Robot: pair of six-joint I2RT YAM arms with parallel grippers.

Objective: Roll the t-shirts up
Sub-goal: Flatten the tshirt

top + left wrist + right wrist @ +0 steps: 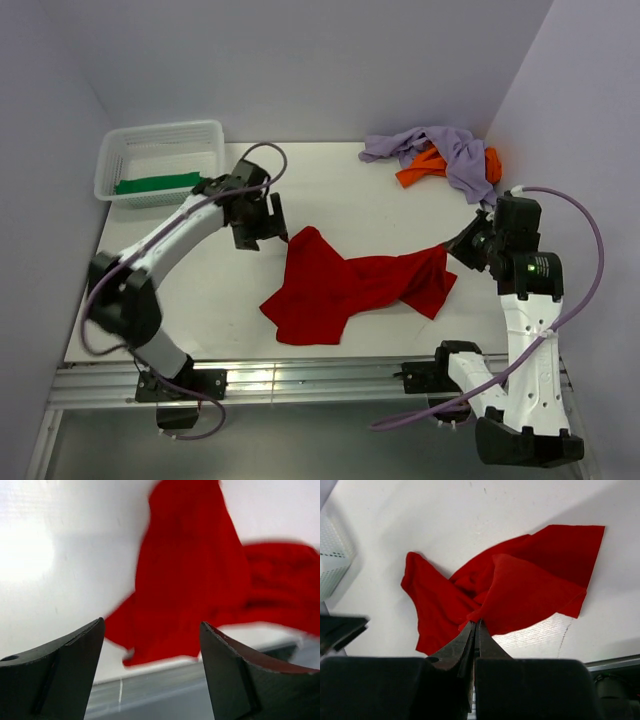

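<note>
- A crumpled bright red cloth t-shirt [340, 285] lies bunched on the white bench [380, 190].
- The right jaws are closed, pinching its right edge; the left jaws gape empty above its other end.
- Risk: a one-sided pull could slip that thin pinch or twist the cloth.

left tool [152, 624]: jaws wide apart, angled inward | right tool [475, 625]: jaws pressed together, angled inward
</note>
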